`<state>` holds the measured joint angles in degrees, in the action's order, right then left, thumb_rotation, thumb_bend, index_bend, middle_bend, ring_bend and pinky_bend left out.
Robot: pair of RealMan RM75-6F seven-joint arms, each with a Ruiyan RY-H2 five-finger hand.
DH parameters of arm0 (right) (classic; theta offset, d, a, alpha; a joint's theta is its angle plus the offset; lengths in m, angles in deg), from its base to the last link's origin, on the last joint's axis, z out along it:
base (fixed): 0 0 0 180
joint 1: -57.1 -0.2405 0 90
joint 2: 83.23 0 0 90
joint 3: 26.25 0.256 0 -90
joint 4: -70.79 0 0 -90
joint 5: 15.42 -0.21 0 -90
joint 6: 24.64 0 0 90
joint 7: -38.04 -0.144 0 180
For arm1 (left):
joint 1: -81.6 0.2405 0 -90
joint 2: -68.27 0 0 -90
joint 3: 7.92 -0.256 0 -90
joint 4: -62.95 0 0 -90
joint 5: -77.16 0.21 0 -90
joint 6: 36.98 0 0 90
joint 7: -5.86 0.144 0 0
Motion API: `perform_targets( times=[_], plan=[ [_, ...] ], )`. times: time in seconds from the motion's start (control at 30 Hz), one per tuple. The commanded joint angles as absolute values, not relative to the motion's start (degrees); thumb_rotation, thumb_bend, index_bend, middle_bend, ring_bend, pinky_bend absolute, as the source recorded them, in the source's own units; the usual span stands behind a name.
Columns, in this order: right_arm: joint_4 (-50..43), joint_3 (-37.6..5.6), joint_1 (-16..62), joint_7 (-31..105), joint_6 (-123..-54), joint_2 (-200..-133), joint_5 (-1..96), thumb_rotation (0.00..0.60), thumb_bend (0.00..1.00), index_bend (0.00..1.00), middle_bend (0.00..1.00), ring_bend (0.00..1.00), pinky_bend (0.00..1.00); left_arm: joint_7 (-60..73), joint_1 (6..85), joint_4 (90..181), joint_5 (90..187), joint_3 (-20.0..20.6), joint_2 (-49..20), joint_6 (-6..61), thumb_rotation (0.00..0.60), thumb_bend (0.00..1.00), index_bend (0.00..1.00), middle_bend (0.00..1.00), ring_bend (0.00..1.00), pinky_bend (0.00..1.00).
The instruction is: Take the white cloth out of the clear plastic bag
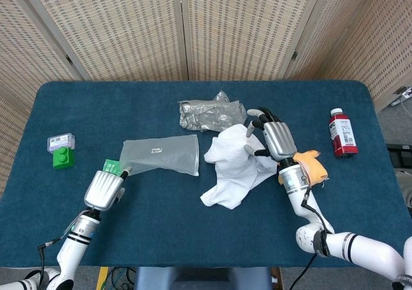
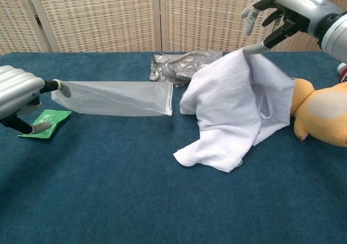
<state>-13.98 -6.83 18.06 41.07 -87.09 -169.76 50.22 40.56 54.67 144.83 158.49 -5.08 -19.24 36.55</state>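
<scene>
The white cloth is free of the bag, its top still up at my right hand, which has opened to let it go; its lower edge drapes onto the blue table. The clear plastic bag is empty and stretched out to the left of the cloth, a small gap between them. My left hand grips the bag's closed end at the left.
A crumpled silver bag lies behind the cloth. A yellow plush toy sits just right of the cloth, a red bottle farther right. A green packet lies by my left hand; a green block with a small box at far left.
</scene>
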Motion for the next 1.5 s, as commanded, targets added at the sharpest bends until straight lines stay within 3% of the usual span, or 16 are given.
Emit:
perform_targets(
  times=[0.03, 0.13, 0.33, 0.53, 0.67, 0.77, 0.9, 1.17, 1.33, 1.5],
  plan=[
    [-15.8, -7.4, 18.1, 42.3, -87.1, -168.8, 50.5, 0.6, 0.0, 0.1, 0.18, 0.05, 0.22, 40.7, 55.0, 146.2, 159.2, -5.0, -18.3, 37.4, 0.6, 0.02, 0.04, 0.99, 0.9, 1.0],
    [-18.0, -7.9, 18.5, 43.5, -87.7, -167.7, 51.1, 0.6, 0.0, 0.01, 0.18, 0.05, 0.22, 40.2, 55.4, 147.6, 159.8, -4.9, -17.3, 38.2, 0.6, 0.0, 0.0, 0.94, 0.84, 1.0],
    [-23.2, -9.5, 20.1, 47.2, -89.4, -164.0, 52.1, 0.6, 0.0, 0.0, 0.18, 0.05, 0.22, 39.2, 57.4, 151.8, 158.0, -3.7, -14.9, 40.6, 0.6, 0.0, 0.01, 0.8, 0.73, 0.95],
    [-28.2, -12.1, 22.8, 51.6, -90.7, -158.7, 51.9, 0.6, 0.0, 0.12, 0.18, 0.05, 0.22, 35.9, 59.7, 155.3, 157.4, -2.4, -11.7, 43.9, 0.6, 0.0, 0.1, 0.65, 0.68, 0.92],
    [-30.3, -14.2, 25.0, 52.9, -91.8, -155.8, 52.3, 0.6, 0.0, 0.15, 0.18, 0.05, 0.22, 36.1, 60.9, 157.2, 157.0, -1.8, -9.1, 45.6, 0.6, 0.01, 0.17, 0.58, 0.61, 0.84],
    [-31.5, -16.0, 27.0, 53.1, -93.1, -153.8, 53.5, 0.6, 0.0, 0.16, 0.18, 0.05, 0.22, 35.8, 61.9, 158.5, 156.8, -1.4, -6.8, 46.9, 0.6, 0.02, 0.25, 0.58, 0.6, 0.81],
    [-32.1, -18.4, 29.7, 52.8, -95.0, -151.8, 55.7, 0.6, 0.0, 0.17, 0.18, 0.05, 0.22, 34.2, 63.7, 159.8, 155.9, -1.0, -3.2, 48.2, 0.6, 0.02, 0.31, 0.66, 0.62, 0.81],
    [-33.0, -22.6, 35.0, 49.3, -98.6, -148.8, 60.6, 0.6, 0.0, 0.18, 0.18, 0.05, 0.22, 31.1, 67.9, 160.7, 157.9, -2.9, 2.2, 51.6, 0.6, 0.04, 0.33, 0.66, 0.62, 0.81],
    [-33.0, -24.6, 38.3, 47.4, -101.6, -147.7, 63.5, 0.6, 0.0, 0.18, 0.18, 0.05, 0.22, 29.1, 70.6, 159.9, 159.9, -4.5, 3.5, 53.9, 0.6, 0.13, 0.35, 0.65, 0.61, 0.8],
    [-32.8, -26.2, 41.2, 46.4, -103.9, -146.8, 65.6, 0.6, 0.0, 0.19, 0.18, 0.05, 0.22, 26.5, 72.5, 158.6, 160.9, -5.8, 4.4, 54.4, 0.6, 0.14, 0.36, 0.65, 0.61, 0.8]
  ],
)
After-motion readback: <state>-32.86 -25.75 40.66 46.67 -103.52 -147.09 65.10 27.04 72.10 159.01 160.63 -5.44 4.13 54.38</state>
